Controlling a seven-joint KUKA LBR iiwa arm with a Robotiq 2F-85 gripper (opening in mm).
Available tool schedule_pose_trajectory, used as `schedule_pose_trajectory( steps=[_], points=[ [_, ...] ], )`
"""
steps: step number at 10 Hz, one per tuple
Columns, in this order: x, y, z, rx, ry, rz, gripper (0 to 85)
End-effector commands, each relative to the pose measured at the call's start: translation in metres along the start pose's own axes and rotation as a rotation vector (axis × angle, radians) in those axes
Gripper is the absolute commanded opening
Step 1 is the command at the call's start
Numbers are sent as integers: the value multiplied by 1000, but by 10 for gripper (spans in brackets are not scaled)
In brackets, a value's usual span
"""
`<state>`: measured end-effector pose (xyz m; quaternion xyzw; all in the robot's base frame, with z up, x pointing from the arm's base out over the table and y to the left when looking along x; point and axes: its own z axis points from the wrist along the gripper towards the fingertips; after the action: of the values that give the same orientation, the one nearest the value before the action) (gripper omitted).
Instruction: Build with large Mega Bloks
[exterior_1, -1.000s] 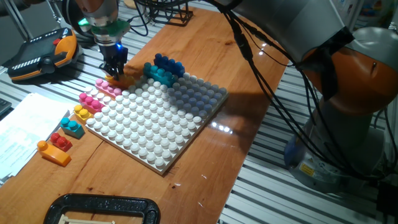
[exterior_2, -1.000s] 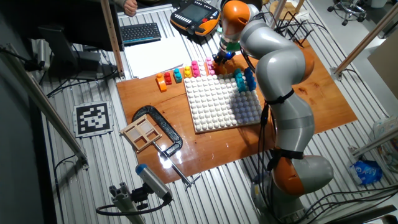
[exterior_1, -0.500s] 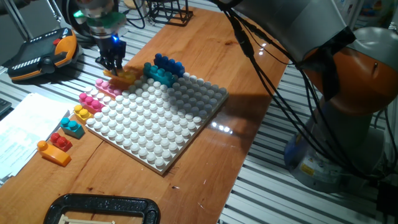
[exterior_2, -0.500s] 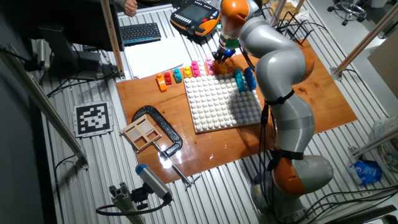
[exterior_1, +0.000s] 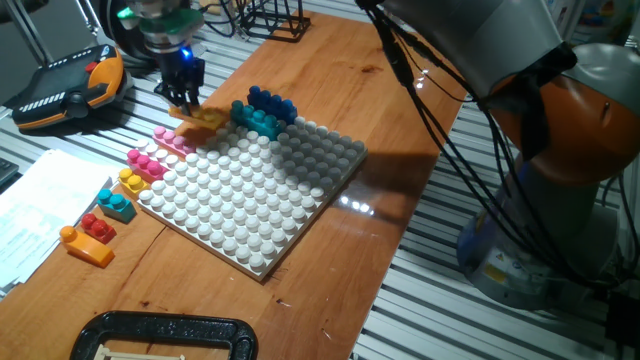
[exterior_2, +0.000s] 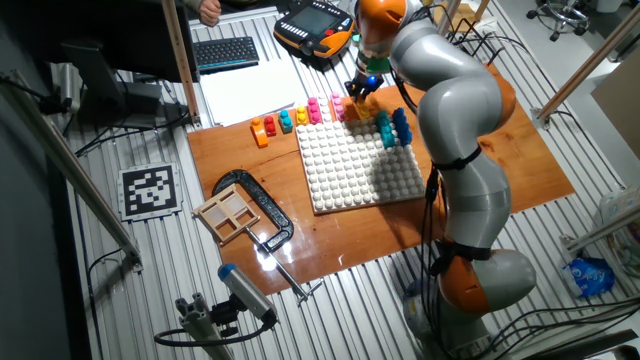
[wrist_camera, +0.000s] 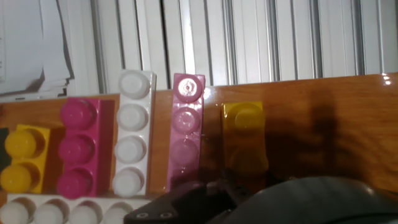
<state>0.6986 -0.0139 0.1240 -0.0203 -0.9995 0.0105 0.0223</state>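
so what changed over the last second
The gripper rose off the table, lifting the yellow-orange brick it holds clear of the wood, a little toward the teal brick and blue brick. Those two, the white baseplate and the loose bricks along its edge did not move.

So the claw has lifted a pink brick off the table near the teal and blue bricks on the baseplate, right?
Not quite: the brick in the claw is yellow-orange, not pink. One fixed view shows it held above the table, next to the teal brick and blue brick on the baseplate. The pink bricks lie on the table.
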Motion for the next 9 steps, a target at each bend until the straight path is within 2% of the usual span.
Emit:
schedule_pose_trajectory(
  steps=[1, 5, 7, 8, 9],
  points=[
    [7, 0, -2, 0, -1, 15, 0],
    [39, 8, -6, 6, -18, 52, 0],
    [43, 9, -4, 8, -42, 61, 0],
    [43, 9, -4, 5, -37, 70, 0],
    [43, 9, -4, -18, -24, 86, 0]
  ],
)
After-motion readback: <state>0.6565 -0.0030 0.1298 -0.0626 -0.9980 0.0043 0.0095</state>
